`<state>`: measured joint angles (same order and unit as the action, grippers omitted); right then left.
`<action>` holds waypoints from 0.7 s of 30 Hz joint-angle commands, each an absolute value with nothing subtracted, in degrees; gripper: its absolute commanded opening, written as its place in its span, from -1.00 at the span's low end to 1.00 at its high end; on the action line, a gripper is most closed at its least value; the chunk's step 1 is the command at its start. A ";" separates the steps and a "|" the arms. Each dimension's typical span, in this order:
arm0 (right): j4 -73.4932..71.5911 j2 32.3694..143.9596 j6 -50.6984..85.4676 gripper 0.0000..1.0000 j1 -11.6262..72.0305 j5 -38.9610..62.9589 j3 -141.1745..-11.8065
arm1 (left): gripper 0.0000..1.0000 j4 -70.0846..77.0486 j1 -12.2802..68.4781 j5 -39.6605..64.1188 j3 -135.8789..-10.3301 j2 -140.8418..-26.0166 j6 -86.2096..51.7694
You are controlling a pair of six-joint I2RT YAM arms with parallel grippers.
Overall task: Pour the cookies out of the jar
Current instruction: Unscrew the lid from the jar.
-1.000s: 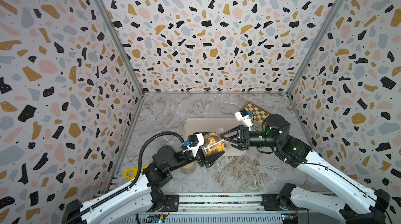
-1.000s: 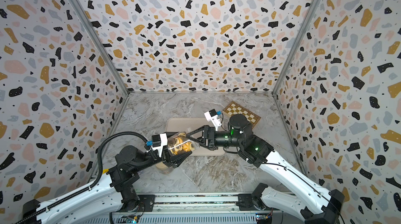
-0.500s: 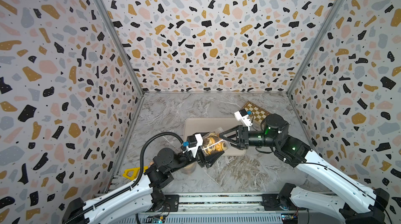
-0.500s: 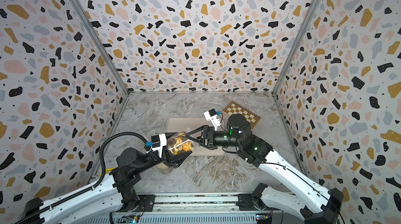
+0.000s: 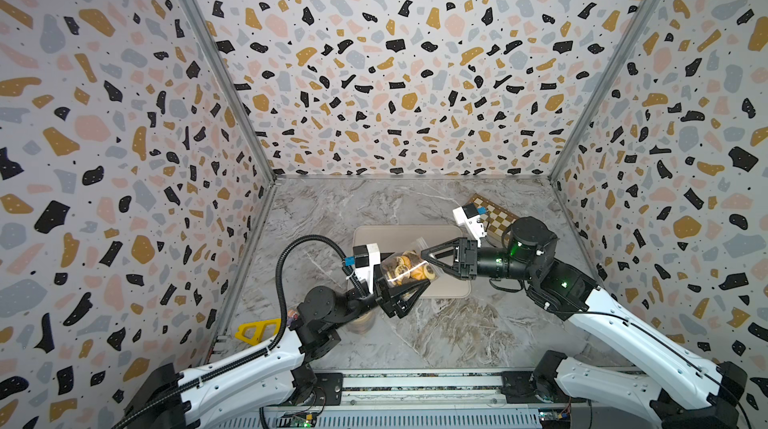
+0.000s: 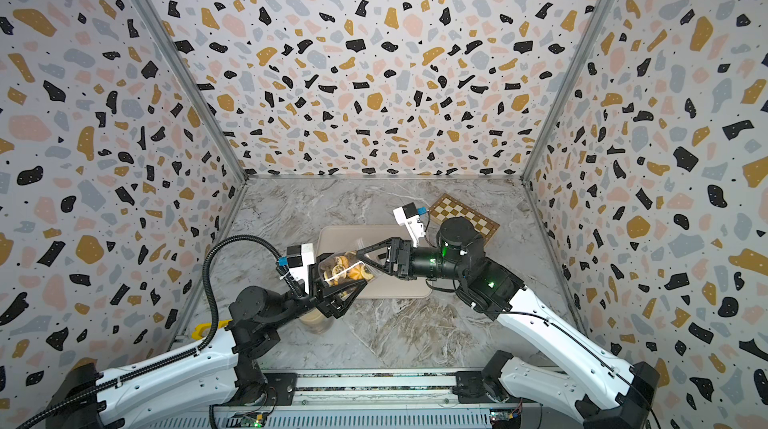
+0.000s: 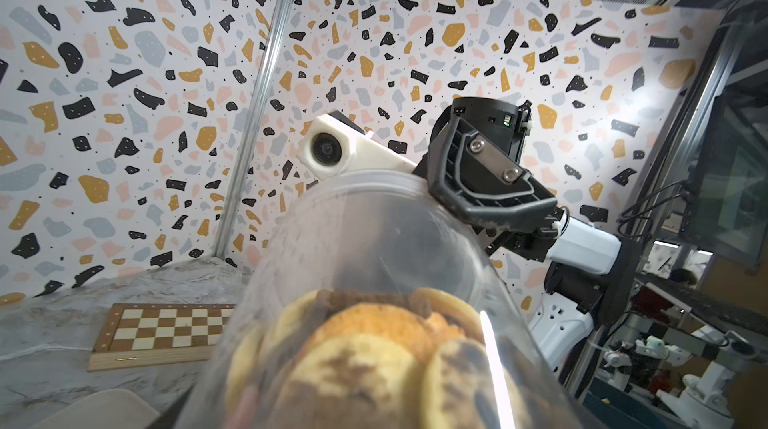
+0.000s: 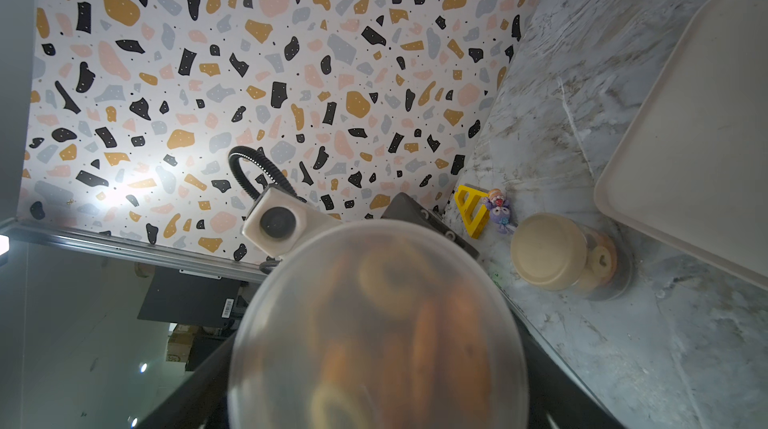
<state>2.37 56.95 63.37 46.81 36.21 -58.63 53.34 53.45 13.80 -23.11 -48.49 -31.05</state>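
A clear jar [image 5: 405, 269] lies nearly level in the air over a beige tray [image 5: 386, 236], held between both arms. The cookies [image 5: 409, 272], golden and dark brown, are piled inside it; in the left wrist view they [image 7: 361, 348] fill the near end. My left gripper [image 5: 399, 281] is shut on the jar's body from below. My right gripper [image 5: 430, 260] is shut on the jar's other end, and one of its fingers [image 7: 490, 186] rests on the rim. In the right wrist view the jar's round clear face [image 8: 374, 323] hides the jaws.
A chessboard [image 5: 498, 219] lies at the back right, partly under the right arm. A clear container with a cream lid [image 8: 548, 252] stands below the left arm, near the tray's edge [image 8: 685, 157]. A yellow triangle [image 8: 471, 209] and a small purple toy [image 8: 496, 211] sit by the left wall.
My right gripper's jaws have narrowed onto the jar's end. The jar and the left gripper have stayed almost where they were.
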 commanded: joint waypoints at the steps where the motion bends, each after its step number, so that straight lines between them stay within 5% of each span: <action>1: -7.33 54.52 54.97 0.25 47.37 39.12 -61.34 | -1.00 67.68 53.49 11.44 -23.70 -48.45 -44.88; 8: -12.37 52.35 50.21 0.27 47.41 40.14 -60.21 | -1.00 69.76 53.46 11.18 -23.54 -49.66 -56.16; 11: -8.67 52.17 49.02 0.43 47.46 38.40 -61.53 | -1.00 71.53 53.49 9.42 -22.27 -49.32 -58.35; 12: -6.98 52.23 48.72 0.62 47.38 37.46 -62.35 | -1.00 70.69 53.45 9.50 -22.24 -48.81 -57.69; 14: -1.46 52.15 48.51 1.00 47.46 33.52 -64.32 | -1.00 65.17 53.47 10.18 -22.64 -47.09 -54.71; 21: 23.07 49.13 51.82 0.99 47.09 19.22 -72.34 | -1.00 18.19 53.57 -0.43 -28.85 -30.86 -22.72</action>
<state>12.27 51.83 50.39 47.51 26.33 -68.93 36.40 53.76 8.12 -24.64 -35.88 -39.33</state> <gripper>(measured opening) 0.992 0.831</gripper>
